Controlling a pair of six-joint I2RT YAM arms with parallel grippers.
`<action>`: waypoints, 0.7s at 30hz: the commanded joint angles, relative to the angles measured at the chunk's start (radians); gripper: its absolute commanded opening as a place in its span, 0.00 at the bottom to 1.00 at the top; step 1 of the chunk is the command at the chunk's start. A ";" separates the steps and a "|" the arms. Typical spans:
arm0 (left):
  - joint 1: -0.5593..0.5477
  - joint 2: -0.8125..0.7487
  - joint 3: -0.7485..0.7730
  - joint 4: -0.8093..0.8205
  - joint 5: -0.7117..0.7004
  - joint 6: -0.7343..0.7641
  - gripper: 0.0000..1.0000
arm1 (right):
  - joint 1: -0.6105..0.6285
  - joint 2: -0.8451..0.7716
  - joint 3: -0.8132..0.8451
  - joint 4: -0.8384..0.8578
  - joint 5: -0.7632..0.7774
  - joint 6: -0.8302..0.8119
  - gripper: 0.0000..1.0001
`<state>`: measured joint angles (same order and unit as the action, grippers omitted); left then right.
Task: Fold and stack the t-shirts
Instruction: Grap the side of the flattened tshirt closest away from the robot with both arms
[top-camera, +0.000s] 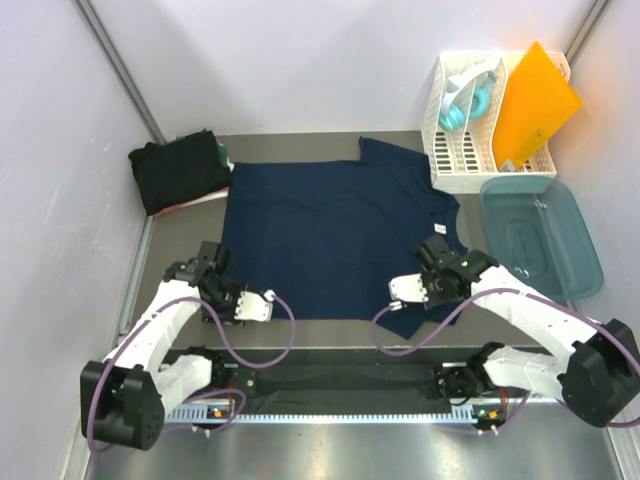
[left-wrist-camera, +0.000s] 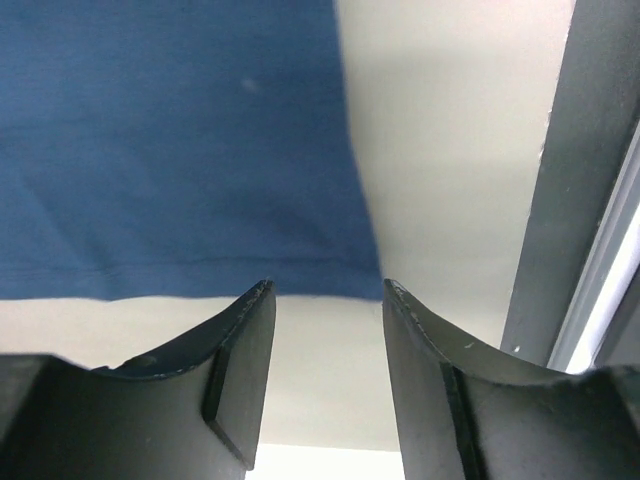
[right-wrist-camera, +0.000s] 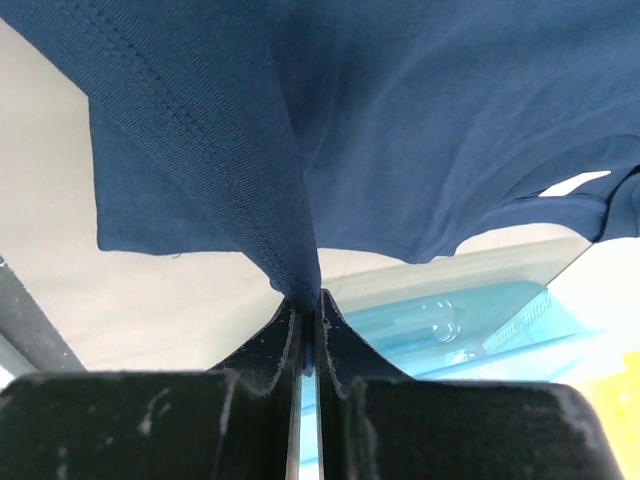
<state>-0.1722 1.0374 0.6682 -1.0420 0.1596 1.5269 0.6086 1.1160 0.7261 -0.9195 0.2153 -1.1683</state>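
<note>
A navy blue t-shirt (top-camera: 330, 235) lies spread on the table's middle. My right gripper (top-camera: 436, 252) is shut on its near right edge, by the sleeve, and lifts a fold of the cloth (right-wrist-camera: 290, 230). A pale gap in the cloth by the collar shows at the right in the right wrist view. My left gripper (top-camera: 218, 268) is open and empty, just off the shirt's near left corner (left-wrist-camera: 340, 270), with bare table between its fingers. A stack of folded black and dark green t-shirts (top-camera: 180, 170) sits at the far left.
A white slotted rack (top-camera: 470, 150) with an orange folder (top-camera: 535, 105) and teal items stands at the far right. A teal plastic tub (top-camera: 540, 235) lies just right of my right gripper and shows in the right wrist view (right-wrist-camera: 450, 320). A black rail (left-wrist-camera: 570, 200) runs along the table edge.
</note>
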 joint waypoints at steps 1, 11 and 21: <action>-0.003 -0.039 -0.099 0.091 -0.009 0.001 0.51 | 0.008 0.002 -0.001 0.041 -0.002 -0.011 0.00; -0.003 -0.002 -0.262 0.312 -0.101 -0.014 0.50 | -0.001 0.048 0.038 0.059 -0.008 -0.004 0.00; -0.001 0.092 -0.210 0.375 -0.120 -0.037 0.00 | -0.006 0.018 0.077 -0.011 0.003 -0.005 0.00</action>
<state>-0.1761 1.0672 0.4587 -0.7422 -0.0349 1.4906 0.6064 1.1622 0.7284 -0.8825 0.2173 -1.1698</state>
